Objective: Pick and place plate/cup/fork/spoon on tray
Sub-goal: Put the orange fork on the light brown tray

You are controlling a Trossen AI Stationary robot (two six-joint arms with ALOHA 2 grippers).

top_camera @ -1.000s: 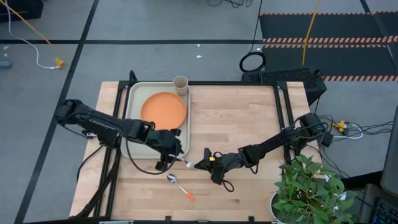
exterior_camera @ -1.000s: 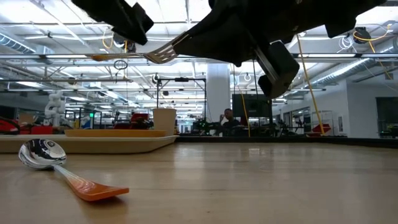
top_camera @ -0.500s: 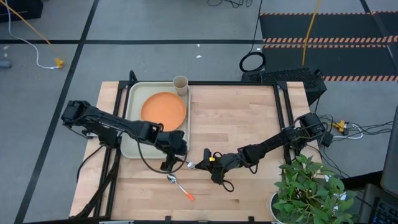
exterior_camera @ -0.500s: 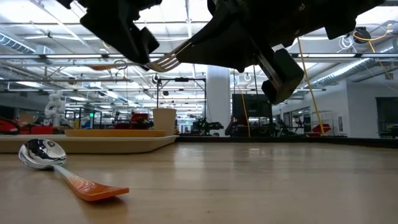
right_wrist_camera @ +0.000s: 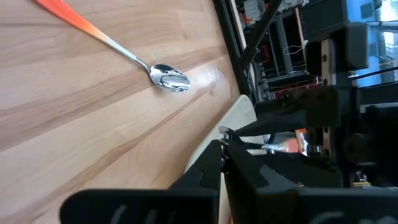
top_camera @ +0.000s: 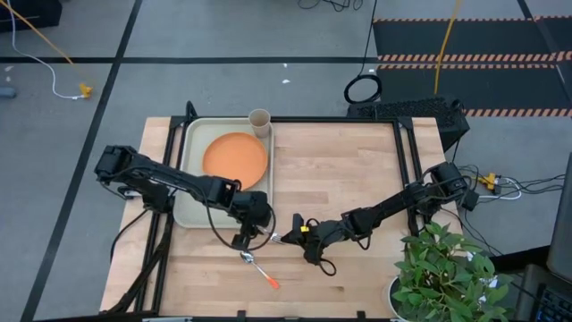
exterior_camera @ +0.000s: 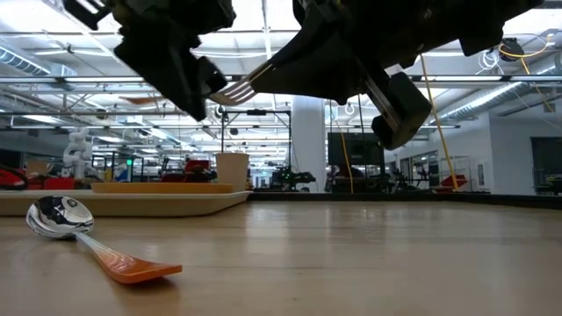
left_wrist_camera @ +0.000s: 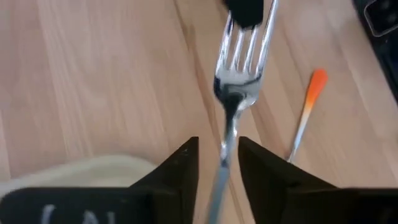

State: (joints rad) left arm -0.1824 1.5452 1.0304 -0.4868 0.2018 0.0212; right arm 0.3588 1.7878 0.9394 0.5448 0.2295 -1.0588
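The left hand (top_camera: 255, 228) had moved from the tray (top_camera: 190, 211) toward the fork (exterior_camera: 230, 89), its fingers astride the fork, not visibly clamped; the right hand (top_camera: 292, 234), clenched, held it aloft near the tray's front right corner.

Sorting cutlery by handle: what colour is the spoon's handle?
Orange, on the spoon, clearest in the low view.

My view past my own dark fingers

My right gripper (right_wrist_camera: 222, 163) is squeezed shut. The spoon (right_wrist_camera: 118, 51) lies flat on the wooden table (right_wrist_camera: 74, 118), its shiny bowl pointing to 4 o'clock, orange handle toward 10 o'clock.
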